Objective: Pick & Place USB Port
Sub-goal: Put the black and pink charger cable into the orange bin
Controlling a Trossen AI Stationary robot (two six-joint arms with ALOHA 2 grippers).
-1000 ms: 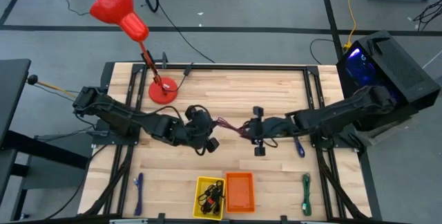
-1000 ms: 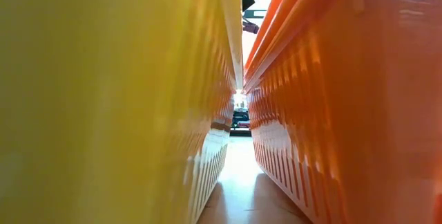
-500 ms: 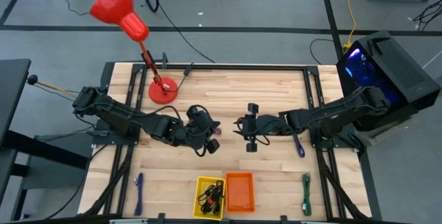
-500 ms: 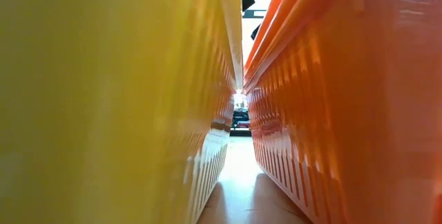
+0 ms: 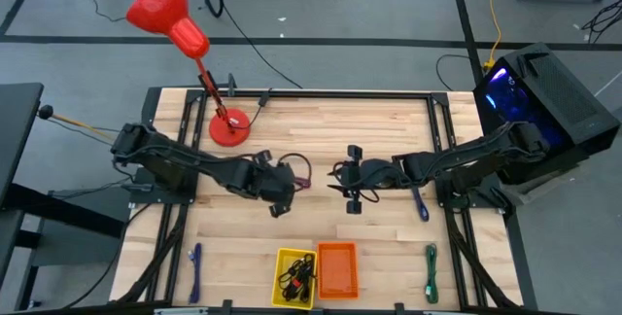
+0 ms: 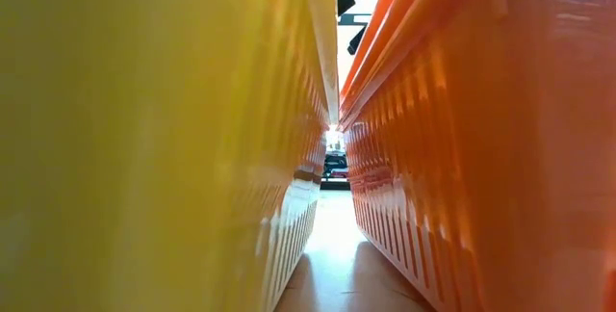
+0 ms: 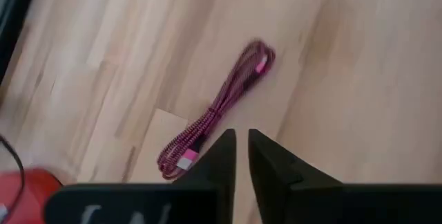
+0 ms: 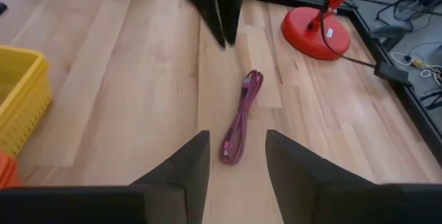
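Wooden table under two dark arms. Left end effector nearly closed, gripping nothing; right end effector parted, empty, facing it across mid-table. Yellow bin and orange bin touching at the near edge. Pink USB cable flat on the boards between the end effectors.
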